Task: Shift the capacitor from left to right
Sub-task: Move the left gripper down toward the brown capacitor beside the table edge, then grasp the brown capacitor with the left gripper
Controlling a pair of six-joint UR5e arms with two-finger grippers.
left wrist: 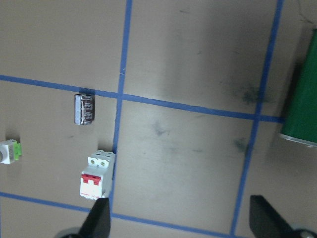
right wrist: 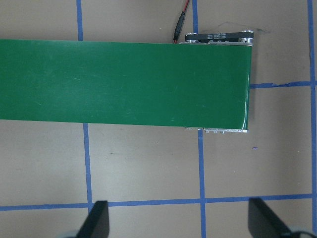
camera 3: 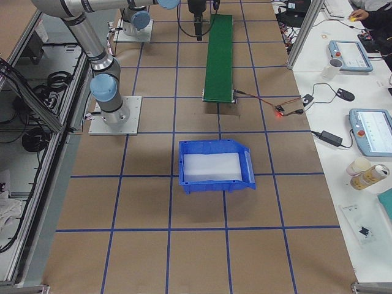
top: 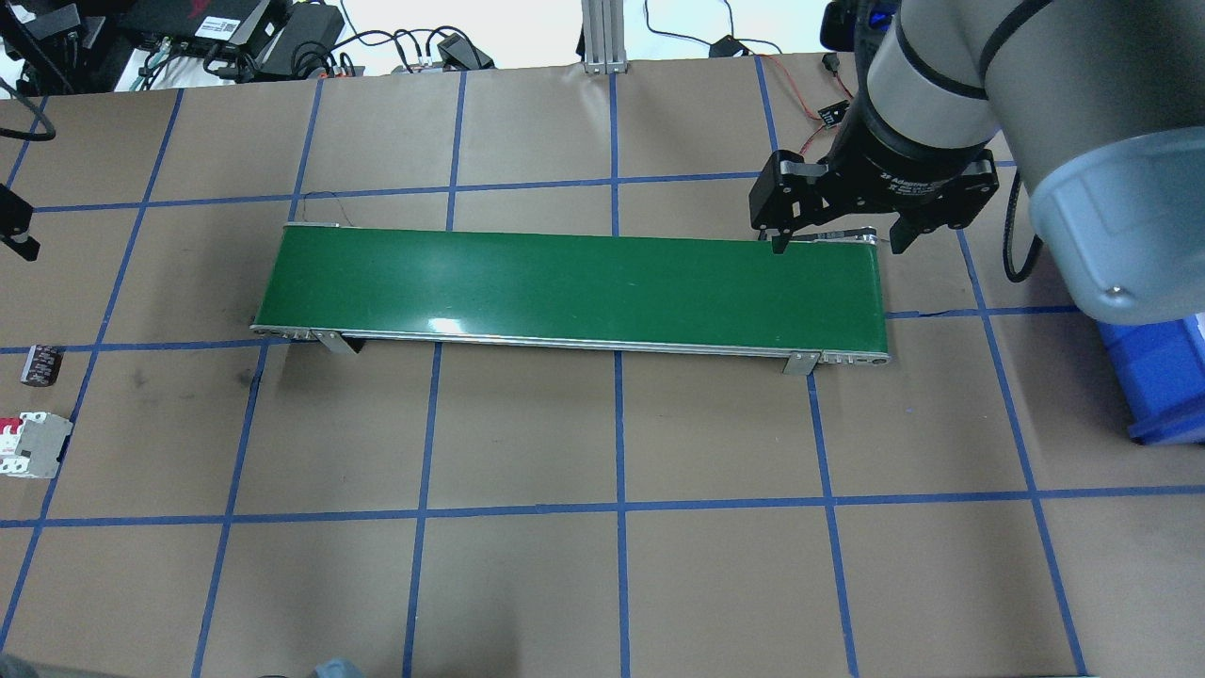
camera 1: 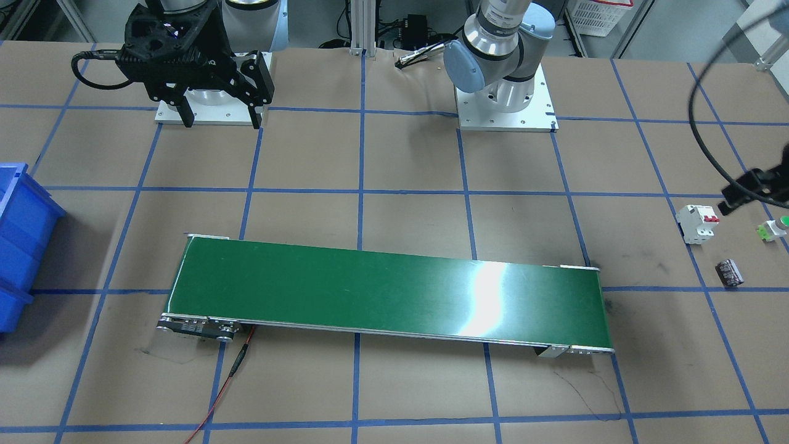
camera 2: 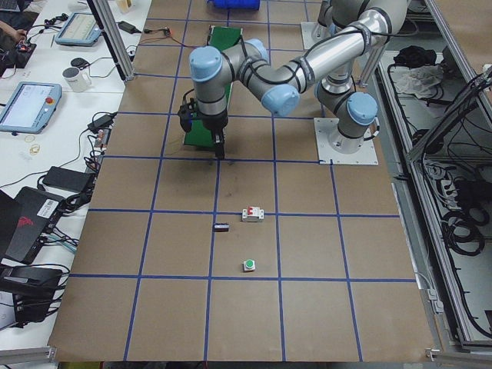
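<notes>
In the left wrist view the left hand [left wrist: 181, 222] hangs released above the brown surface [left wrist: 198, 54], its fingers [left wrist: 99, 221] spread at the bottom of the frame with nothing between them. The capacitor [left wrist: 84, 109] lies on its side left of centre, just under a blue tape line [left wrist: 188, 106]. The white circuit breaker [left wrist: 97, 174] lies below it, apart, and the green-capped push button [left wrist: 10, 151] sits at the left edge. An end of the green conveyor belt [left wrist: 303, 99] shows at the right edge. In the right wrist view the right hand [right wrist: 181, 223] is also released and empty, fingers wide apart at the bottom, the belt's end filling the upper half. In the front-facing view the capacitor lies at lower right, well apart from the belt, below the breaker and the button. The left hand is a dark blur at the right edge, the right hand sits at upper left, and a blue bin [camera 1: 18, 240] stands at the left edge. In the overhead view the capacitor lies at the left edge, above the breaker, and the right hand is over the belt's upper right corner. In the left side view the capacitor lies just left of the breaker. In the right side view the bin sits mid-frame.
</notes>
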